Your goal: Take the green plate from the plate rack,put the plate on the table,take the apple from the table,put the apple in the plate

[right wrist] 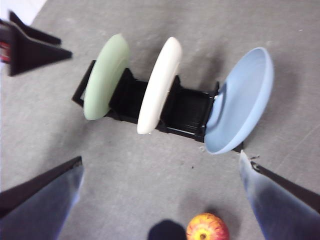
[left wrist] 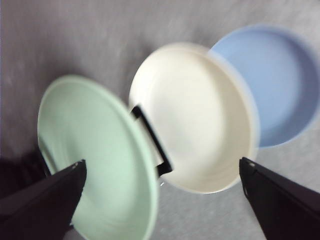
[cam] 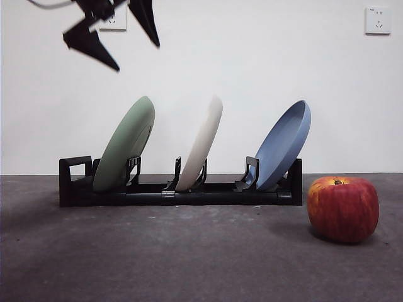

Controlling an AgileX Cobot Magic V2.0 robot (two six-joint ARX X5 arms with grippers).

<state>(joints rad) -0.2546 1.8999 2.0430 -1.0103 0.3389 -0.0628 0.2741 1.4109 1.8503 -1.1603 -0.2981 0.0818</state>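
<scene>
While the apple escapes the left wrist view, both grippers gape above racked plates.

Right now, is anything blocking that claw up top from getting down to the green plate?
Nothing visible does. The left gripper hangs open in the air above the green plate, which leans in the end slot of the plate rack. The cream-white plate stands one slot over, apart from it. The right gripper hovers high above the table.

No readable text, label, brand or number appeared anywhere; the wall sockets carried only a small mark too tiny to make out.
</scene>
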